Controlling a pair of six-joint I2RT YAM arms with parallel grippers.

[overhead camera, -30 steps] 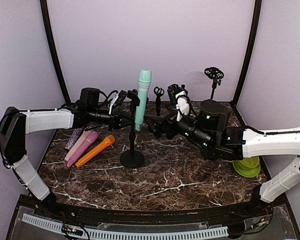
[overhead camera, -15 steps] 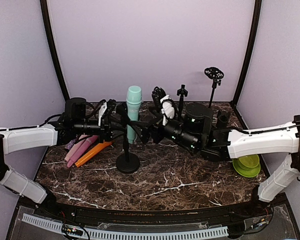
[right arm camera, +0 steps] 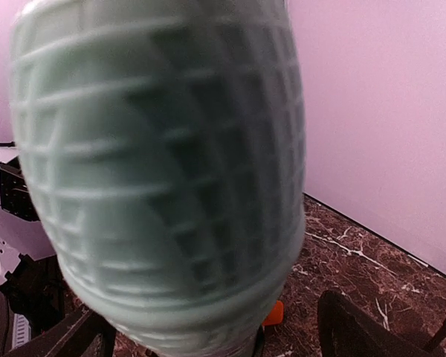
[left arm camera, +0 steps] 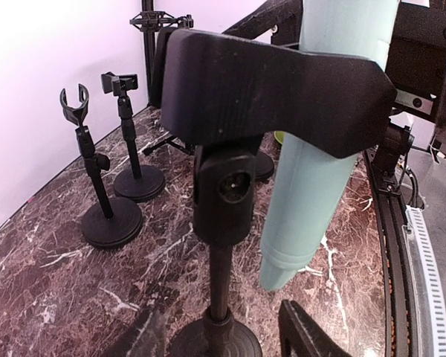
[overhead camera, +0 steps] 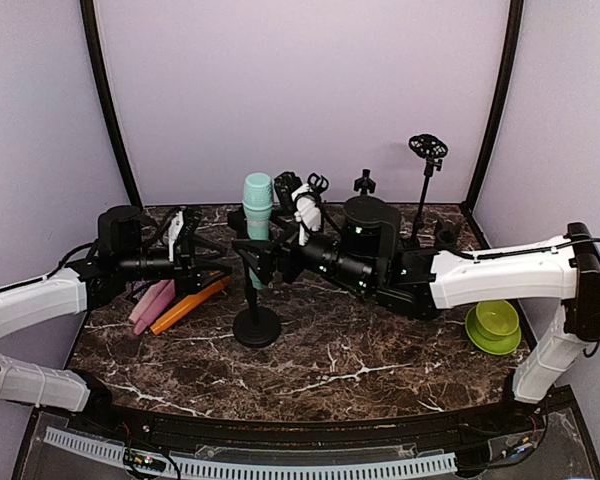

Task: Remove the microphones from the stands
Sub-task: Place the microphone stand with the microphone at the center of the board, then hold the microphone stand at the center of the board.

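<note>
In the right wrist view, the microphone (right arm camera: 156,171) blocks nearly everything.

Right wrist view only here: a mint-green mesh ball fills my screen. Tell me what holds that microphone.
Observer: The mint-green microphone sits head-up in the clip of a black round-based stand.
Operator: Report the left gripper.
Observer: The left gripper is open, just short of the stand's pole, gripping nothing.
Operator: Name what lies beside that gripper.
Observer: A pink microphone and an orange microphone lie flat on the dark marble table.
</note>
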